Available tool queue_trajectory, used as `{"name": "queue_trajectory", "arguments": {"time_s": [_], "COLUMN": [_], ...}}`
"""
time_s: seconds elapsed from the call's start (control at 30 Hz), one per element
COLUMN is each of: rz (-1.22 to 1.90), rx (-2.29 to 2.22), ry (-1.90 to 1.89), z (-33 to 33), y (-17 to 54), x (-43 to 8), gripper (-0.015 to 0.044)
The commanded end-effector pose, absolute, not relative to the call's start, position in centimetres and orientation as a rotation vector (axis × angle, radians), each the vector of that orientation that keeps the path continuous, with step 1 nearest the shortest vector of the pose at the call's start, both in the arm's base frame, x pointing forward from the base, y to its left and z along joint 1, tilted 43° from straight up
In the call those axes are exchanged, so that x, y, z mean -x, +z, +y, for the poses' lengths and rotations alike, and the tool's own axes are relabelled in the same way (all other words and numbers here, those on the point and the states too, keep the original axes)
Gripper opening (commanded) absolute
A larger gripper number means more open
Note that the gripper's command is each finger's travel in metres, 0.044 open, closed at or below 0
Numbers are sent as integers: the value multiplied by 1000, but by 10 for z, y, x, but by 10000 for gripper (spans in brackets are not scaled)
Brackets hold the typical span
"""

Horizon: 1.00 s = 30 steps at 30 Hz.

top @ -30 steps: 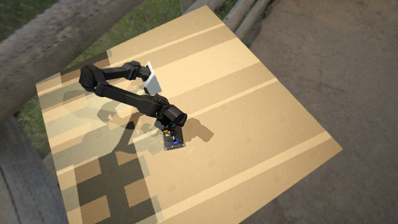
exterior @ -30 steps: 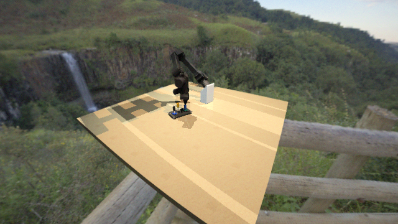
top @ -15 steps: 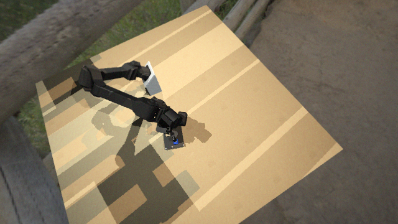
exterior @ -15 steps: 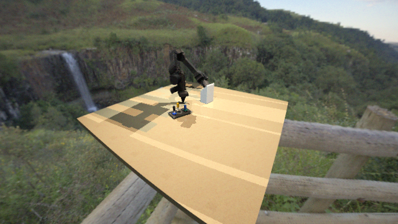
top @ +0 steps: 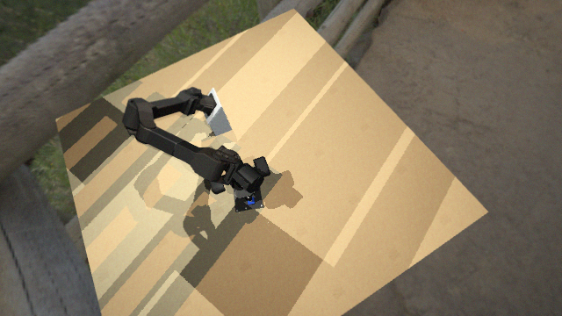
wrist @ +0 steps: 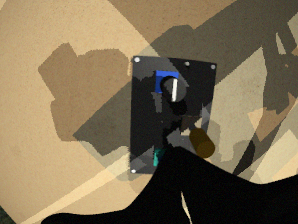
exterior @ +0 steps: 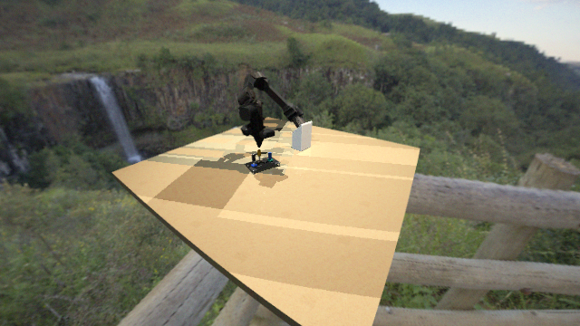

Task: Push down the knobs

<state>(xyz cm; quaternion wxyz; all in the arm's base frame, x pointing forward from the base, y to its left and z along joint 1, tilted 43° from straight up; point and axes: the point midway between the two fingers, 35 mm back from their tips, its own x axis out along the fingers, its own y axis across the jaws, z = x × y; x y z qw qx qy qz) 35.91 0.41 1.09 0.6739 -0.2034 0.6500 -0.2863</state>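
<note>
Closed gripper: the black parallel-jaw gripper (top: pixel 249 186) (exterior: pixel 259 145) (wrist: pixel 173 153) has its fingers together, nothing between them, tips above the work.
Circuit board: the dark rectangular board (top: pixel 241 204) (exterior: pixel 260 169) (wrist: pixel 145 117) is on the wooden table (top: pixel 373 193) (exterior: pixel 317 204) (wrist: pixel 30 30), under the gripper.
Yellow knob: the yellow cylindrical knob (exterior: pixel 259 153) (wrist: pixel 202 143) stands high over the board, looking brownish in shadow from the wrist; probably not seated.
Black knob: the black round knob with a white line (exterior: pixel 254 158) (wrist: pixel 173 89) is by the blue square potentiometer (top: pixel 251 202) (exterior: pixel 254 165) (wrist: pixel 159 86); its fit I can't tell.
Blue knob: the dark blue cylindrical knob (exterior: pixel 270 155) is over the green potentiometer (exterior: pixel 271 160) (wrist: pixel 157 158), perhaps down already; contact is too small to judge.
Left: likely at least one push, straight down, then opening, backing off and holding still.
</note>
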Motion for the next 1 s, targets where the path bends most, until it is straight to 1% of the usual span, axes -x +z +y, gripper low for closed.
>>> {"name": "queue_trajectory", "arguments": {"time_s": [0.0,0.3,0.97], "rz": [1517,1602,1604], "rx": [595,832,838], "ry": [-538,-334,-330], "z": [6,9,-7], "y": [17,29,12], "x": [-371,-392,-392], "gripper": [0,0,0]}}
